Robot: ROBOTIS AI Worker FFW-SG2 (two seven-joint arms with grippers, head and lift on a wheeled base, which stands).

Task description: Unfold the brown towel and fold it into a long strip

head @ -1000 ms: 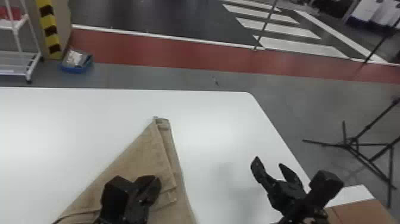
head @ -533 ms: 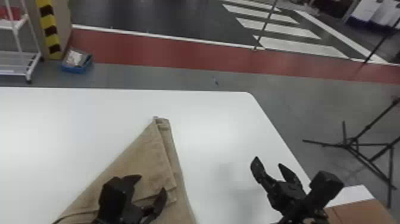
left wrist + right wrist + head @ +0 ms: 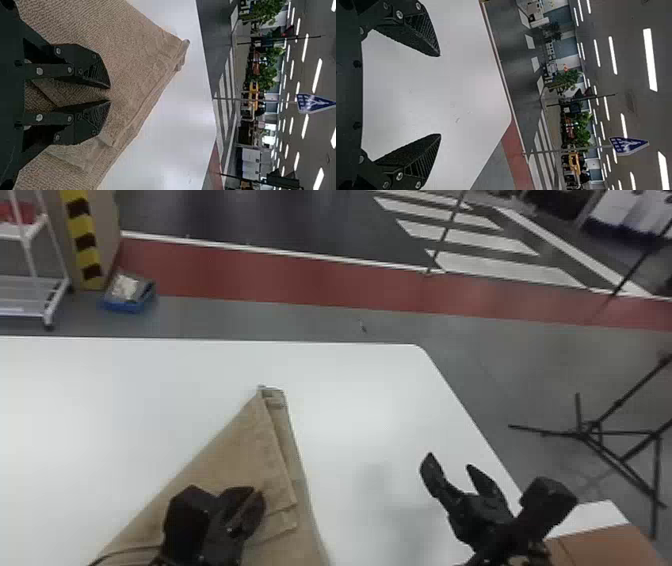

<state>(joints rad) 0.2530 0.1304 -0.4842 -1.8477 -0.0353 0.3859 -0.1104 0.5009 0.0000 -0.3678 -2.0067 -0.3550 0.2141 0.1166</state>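
Item, left gripper [image 3: 110,94]: stands at the lower left of the head view, low over the cloth; two black fingers drawn in to a narrow gap, with brown fabric in that gap; apparently a pinch, though how firm, or how many layers deep, I cannot tell. Item, brown towel [image 3: 225,455]: directly beneath this gripper and spread to both sides of it; partly folded, broad at the bottom edge of the frame, tapering to a narrow tip near the centre. Long axis: from lower left up toward that tip, which lies ahead of the gripper and to the right of it in the head view. Loose layered edges run down the right flank, just beside the fingers. Nearer arm: the left, plainly. Item, right gripper [image 3: 450,461]: lower right of the frame, well apart from the towel, fingers spread wide, nothing held, above bare white table [image 3: 100,415]. Comparison of views: the left wrist view gives the gap between the fingers and the weave lying in it, which the head view gives mostly as black casing; the head view gives the towel's run and its distance from the right gripper. Judgement: unfolding seems the step in hand, little advanced; the next move probably calls for lifting the upper layer alone, the risk being several layers coming up together.
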